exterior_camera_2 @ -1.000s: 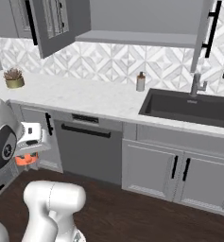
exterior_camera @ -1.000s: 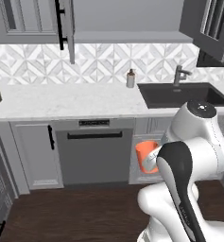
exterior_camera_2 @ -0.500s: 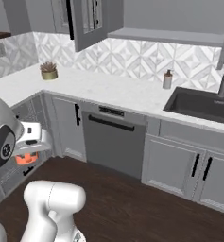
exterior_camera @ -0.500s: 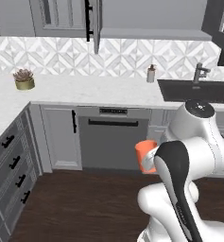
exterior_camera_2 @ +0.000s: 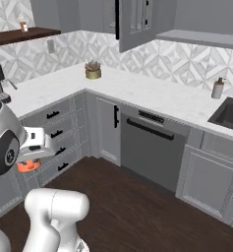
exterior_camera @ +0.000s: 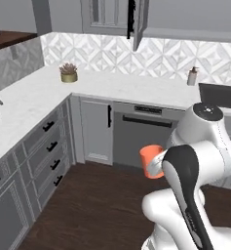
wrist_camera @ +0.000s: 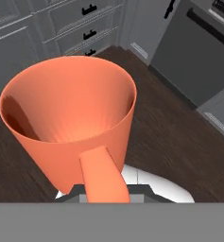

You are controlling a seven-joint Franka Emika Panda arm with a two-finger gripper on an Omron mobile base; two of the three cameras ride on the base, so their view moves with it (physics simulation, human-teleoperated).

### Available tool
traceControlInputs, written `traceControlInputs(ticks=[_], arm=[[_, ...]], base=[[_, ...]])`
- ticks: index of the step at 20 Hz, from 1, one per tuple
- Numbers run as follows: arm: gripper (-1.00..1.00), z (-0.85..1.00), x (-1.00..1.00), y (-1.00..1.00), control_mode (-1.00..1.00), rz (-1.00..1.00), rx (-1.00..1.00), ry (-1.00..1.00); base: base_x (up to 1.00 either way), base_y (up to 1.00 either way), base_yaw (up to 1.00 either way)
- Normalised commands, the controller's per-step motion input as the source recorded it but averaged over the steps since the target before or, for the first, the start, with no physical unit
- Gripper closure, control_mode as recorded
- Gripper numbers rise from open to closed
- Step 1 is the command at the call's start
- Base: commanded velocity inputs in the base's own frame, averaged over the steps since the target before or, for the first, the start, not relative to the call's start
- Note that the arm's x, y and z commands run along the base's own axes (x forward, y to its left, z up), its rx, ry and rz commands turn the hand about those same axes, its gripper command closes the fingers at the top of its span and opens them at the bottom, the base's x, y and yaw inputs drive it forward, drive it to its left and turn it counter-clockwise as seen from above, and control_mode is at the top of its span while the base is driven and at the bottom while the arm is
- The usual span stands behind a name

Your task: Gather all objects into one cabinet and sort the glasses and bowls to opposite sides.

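The gripper [exterior_camera_2: 33,153] was clamped on an orange mug [wrist_camera: 68,116], carried low at the arm's front, above the dark wood floor [exterior_camera: 95,205]. In the hand view the mug's mouth faced the camera, its inside bare, its handle [wrist_camera: 103,176] running down toward the fingers, which were hidden behind it. From the left base view the mug [exterior_camera: 151,161] sat level with the dishwasher [exterior_camera: 141,136]; from the right it peeked out orange [exterior_camera_2: 28,166] under the white hand.

Beyond stood an L-shaped white counter [exterior_camera_2: 152,96] over grey drawers [exterior_camera: 48,146]. A small potted plant [exterior_camera_2: 93,70] stood near the corner, a soap dispenser bottle [exterior_camera_2: 217,89] beside the dark sink [exterior_camera_2: 228,113]. Overhead, a grey wall cabinet's door [exterior_camera_2: 132,24] hung open, black bar handle [exterior_camera: 131,19] showing, with a flat grey shelf [exterior_camera_2: 201,38] alongside. What lay inside the cabinet couldn't be made out. Between the mug and the cupboards there was open floor.
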Motion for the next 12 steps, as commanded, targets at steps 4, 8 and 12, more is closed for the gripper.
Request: traceControlInputs(ticks=[4, 8, 12], arm=[[1.0, 0.0, 0.0, 0.0, 1.0, 0.0, 0.0, 0.0], [1.0, 0.0, 0.0, 0.0, 1.0, 0.0, 0.0, 0.0], [1.0, 0.0, 0.0, 0.0, 1.0, 0.0, 0.0, 0.0]], base=[[-1.0, 0.11, 0.11], [-1.0, 0.02, 0.1], [-1.0, 0.08, 0.09]])
